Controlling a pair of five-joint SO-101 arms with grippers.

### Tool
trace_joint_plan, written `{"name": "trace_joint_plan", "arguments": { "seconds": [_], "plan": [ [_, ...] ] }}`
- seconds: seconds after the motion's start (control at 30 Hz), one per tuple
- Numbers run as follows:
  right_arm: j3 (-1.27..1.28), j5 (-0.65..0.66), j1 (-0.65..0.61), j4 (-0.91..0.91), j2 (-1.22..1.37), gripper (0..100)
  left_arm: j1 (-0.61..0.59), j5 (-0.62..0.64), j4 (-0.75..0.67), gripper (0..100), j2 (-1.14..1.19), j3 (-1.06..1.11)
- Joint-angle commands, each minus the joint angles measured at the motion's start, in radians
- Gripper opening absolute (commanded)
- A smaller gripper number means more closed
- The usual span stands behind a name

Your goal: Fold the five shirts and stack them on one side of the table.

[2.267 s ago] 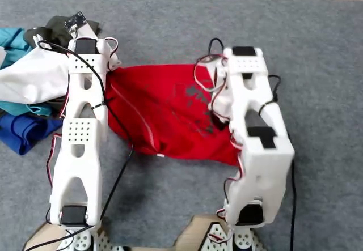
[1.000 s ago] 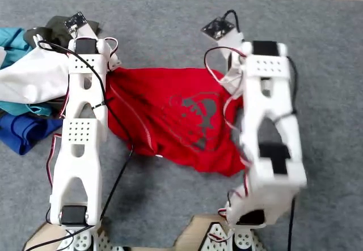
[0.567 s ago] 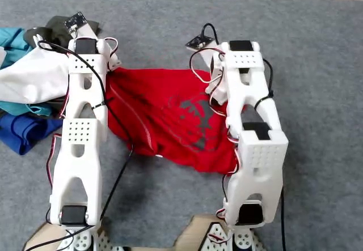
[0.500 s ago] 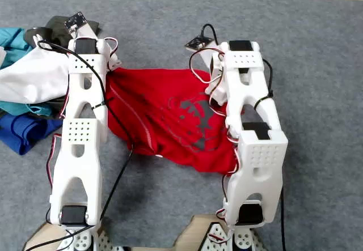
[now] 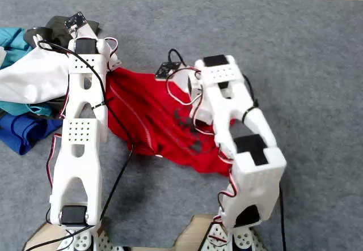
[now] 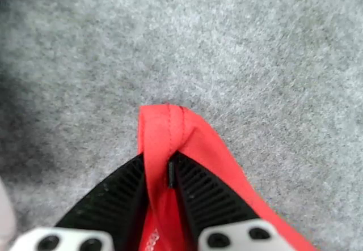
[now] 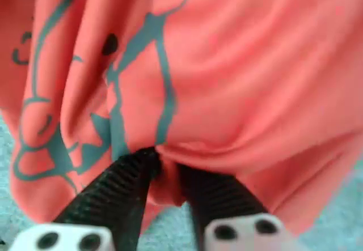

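At mid-table the red shirt (image 5: 156, 115) lies rumpled and looks soft and light; the left gripper (image 6: 163, 177) pinches its hem, the right gripper (image 7: 164, 169) a printed fold. Hems and corners likely hold best.

We saw two white moulded arms, the left arm (image 5: 79, 166) with a dotted panel, the right arm (image 5: 227, 101) carrying black motor blocks (image 5: 249, 144), red, white and black cables (image 5: 118, 178) looping alongside, black ribbed pads (image 6: 116, 194) on white screw-holed mounts.
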Motion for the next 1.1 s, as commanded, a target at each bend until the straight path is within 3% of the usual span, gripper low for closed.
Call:
{"name": "trace_joint_plan", "arguments": {
  "seconds": [0.0,0.07,0.2,0.37,0.53,0.67,0.97,1.07],
  "plan": [
    [-0.007,-0.015,0.033,-0.006,-0.127,22.6,0.002,-0.008,-0.008,2,-0.019,-0.046],
    [-0.036,-0.020,0.054,0.051,-0.193,26.0,0.002,-0.008,-0.008,2,-0.019,-0.046],
    [-0.119,-0.078,0.125,0.132,-0.340,22.9,0.002,-0.008,-0.008,2,-0.019,-0.046],
    [-0.180,-0.176,0.249,0.029,-0.341,16.8,0.002,-0.008,-0.008,2,-0.019,-0.046],
    [-0.197,-0.253,0.257,-0.121,-0.101,15.8,0.002,-0.008,-0.008,2,-0.019,-0.046],
    [-0.332,-0.318,0.239,-0.129,0.147,15.9,0.002,-0.008,-0.008,2,-0.019,-0.046],
    [-0.822,-0.342,0.236,0.178,0.544,15.5,0.002,-0.008,-0.008,2,-0.019,-0.046],
    [-0.974,-0.344,0.237,0.256,0.630,7.7,0.002,-0.008,-0.008,2,-0.019,-0.046]
  ]
}}
